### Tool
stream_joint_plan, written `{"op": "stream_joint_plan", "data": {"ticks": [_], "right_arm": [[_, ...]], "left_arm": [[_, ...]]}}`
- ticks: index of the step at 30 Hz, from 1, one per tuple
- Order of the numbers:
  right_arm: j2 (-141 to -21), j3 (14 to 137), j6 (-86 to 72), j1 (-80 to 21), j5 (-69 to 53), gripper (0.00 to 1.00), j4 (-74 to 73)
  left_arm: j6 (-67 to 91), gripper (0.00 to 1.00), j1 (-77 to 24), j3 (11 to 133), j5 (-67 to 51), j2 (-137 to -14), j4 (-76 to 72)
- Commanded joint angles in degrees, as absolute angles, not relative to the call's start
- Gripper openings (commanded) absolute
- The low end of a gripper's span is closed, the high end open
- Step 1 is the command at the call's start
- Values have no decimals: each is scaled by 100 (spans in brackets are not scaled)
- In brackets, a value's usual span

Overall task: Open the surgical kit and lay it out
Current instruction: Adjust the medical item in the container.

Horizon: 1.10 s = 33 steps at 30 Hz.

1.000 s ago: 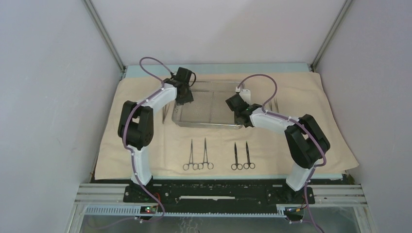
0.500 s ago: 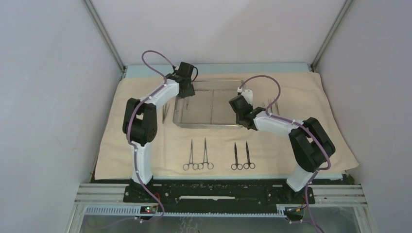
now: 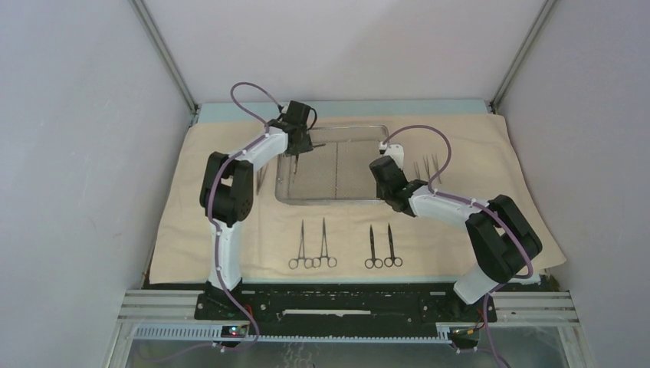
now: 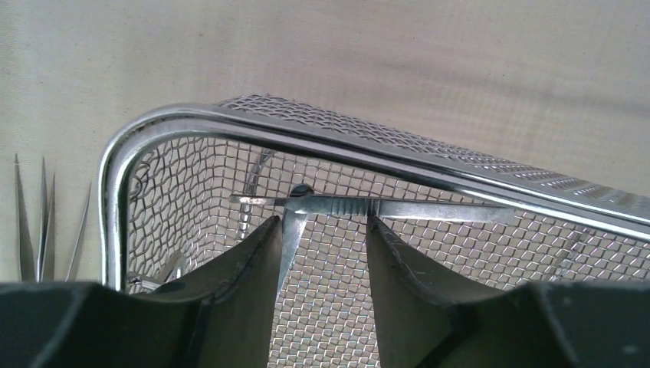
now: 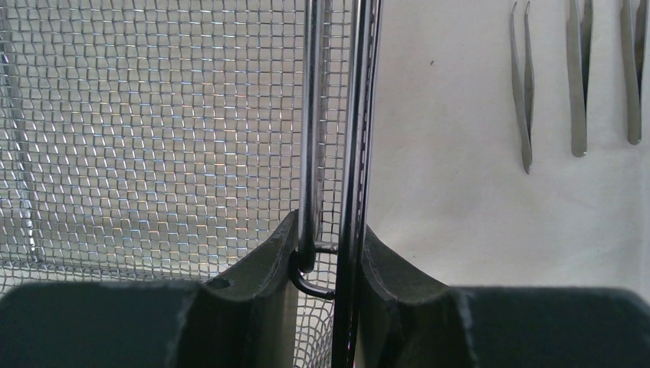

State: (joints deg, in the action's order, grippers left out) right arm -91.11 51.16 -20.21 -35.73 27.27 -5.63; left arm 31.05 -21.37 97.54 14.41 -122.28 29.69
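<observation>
The right gripper is clenching the right rim of the wire tray sitting mid-cloth, while the left gripper is hanging parted over a slim tool at its far-left corner; the tray is looking stiff, light and slick, so the rims are probably offering the safest hold.

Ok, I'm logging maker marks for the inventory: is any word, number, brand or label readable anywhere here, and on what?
No text can be read in any view.
The mesh tray, ring-handled instruments, tweezers and beige cloth show no print.
The slim tool in the left wrist view shows only ridges; any engraving is too small to tell.
</observation>
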Motion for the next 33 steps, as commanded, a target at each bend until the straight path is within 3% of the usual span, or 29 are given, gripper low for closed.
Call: {"op": "stream_joint_plan", "data": {"ticks": [1,15,22,27,33], "right_arm": [[-8596,5302,-2139,-3410,2765,0,756],[-8641,5309,-2306,-3212,2250,0,787],[-8608,5211,-2477,-3191,2403,0,931],[-8596,5100,-2425,-3240,2564,0,1494],[-8692,5067,-2367,-3234,2458,0,1831]], "left_arm": [[3236,47,-2030,10034,1736,-12436,2925],[3142,26,-2109,10339,1333,-12583,3074],[3191,28,-2115,10512,1478,-12418,3398],[3479,40,-2127,10410,1368,-12155,3363],[3420,42,-2160,10601,1581,-12167,3703]]}}
